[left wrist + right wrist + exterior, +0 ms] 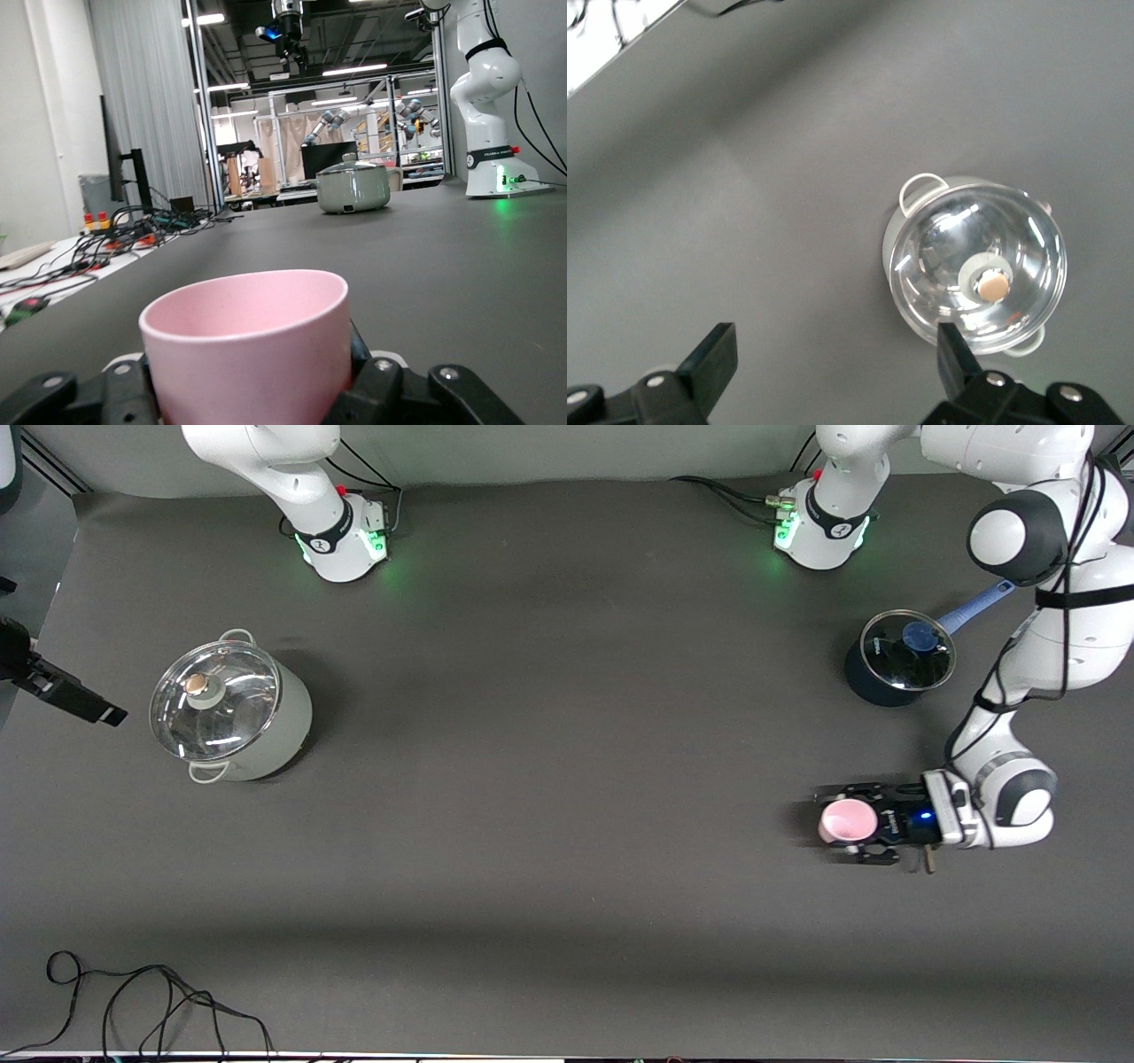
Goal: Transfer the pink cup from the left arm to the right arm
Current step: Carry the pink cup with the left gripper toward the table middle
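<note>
The left gripper (852, 821) is clenching the pink cup (846, 820) low over the table (567, 779) at the left arm's end, nearer the front camera than the blue saucepan (899, 657); the right gripper (833, 354) is waiting with fingers spread wide above the grey pot (976, 267).

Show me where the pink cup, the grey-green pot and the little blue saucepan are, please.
pink cup (846, 820): front view, on its open rim, held in the left hand.
grey-green pot (215, 702): front view, on its glass lid.
blue saucepan (908, 657): front view, on its glass lid.
</note>
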`<state>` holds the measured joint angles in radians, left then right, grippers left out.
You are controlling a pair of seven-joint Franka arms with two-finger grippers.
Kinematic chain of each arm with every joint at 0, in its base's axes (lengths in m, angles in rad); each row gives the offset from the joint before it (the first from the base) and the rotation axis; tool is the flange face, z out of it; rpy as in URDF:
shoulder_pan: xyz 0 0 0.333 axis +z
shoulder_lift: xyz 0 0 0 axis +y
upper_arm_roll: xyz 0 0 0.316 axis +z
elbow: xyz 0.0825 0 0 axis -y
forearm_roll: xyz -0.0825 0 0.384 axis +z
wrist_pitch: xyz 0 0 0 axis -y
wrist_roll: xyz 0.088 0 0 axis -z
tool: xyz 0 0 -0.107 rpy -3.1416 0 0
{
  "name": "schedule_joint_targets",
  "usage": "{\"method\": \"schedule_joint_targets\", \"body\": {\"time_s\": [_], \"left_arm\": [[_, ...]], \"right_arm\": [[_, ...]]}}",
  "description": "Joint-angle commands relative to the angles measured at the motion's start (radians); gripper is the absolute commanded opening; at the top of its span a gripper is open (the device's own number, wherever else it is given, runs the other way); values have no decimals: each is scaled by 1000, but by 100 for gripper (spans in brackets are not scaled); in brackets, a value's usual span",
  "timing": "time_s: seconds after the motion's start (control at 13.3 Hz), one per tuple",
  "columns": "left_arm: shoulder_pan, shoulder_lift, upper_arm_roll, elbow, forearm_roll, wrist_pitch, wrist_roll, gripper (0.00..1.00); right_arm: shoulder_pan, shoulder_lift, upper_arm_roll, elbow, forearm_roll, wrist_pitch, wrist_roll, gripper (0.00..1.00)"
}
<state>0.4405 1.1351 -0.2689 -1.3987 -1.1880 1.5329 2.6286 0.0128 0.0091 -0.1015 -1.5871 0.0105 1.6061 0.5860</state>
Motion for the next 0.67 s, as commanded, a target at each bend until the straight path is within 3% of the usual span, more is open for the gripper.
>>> {"method": "schedule_joint_targets", "body": {"time_s": [0.0,0.3,0.45,0.6], "left_arm": [[-67,8,-90,24,-34,99,7,0],[-215,6,-220,58,-163,371,4,0],[-290,5,-280,70,-283,531,2,0],[-363,5,-314,127,-311,665,-7,0]], "right_arm": [[3,-3,-15,13,16,-12,77,100],[6,-1,-15,15,16,-3,75,100],[7,0,-15,15,16,-2,75,100],[10,2,-14,15,17,1,75,100]]}}
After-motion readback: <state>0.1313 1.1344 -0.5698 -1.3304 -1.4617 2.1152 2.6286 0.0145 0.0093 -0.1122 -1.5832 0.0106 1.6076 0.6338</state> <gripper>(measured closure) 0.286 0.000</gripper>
